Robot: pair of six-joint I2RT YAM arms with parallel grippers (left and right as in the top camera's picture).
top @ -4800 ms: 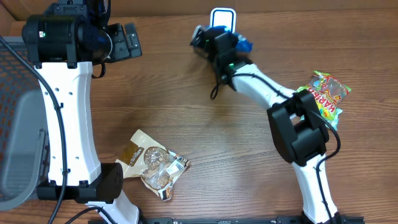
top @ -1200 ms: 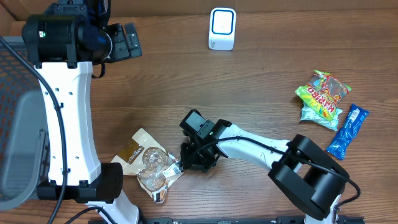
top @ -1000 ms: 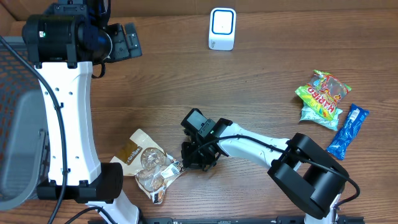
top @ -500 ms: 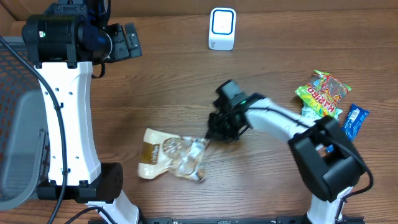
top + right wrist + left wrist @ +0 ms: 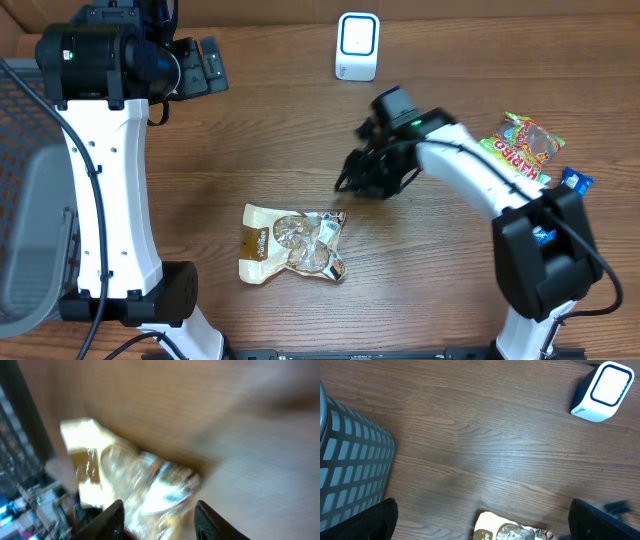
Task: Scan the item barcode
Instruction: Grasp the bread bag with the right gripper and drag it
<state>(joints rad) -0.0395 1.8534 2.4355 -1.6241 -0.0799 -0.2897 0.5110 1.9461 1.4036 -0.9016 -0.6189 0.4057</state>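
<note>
Hovering right gripper (fingers spread, empty) near cookie bag; left gripper spread wide.

Both arms have smooth white links and black rounded joints. On the left arm a thin black cable runs along the long white link. The right arm shows a small green light on its black wrist. The fingers are black, with rounded tips.
</note>
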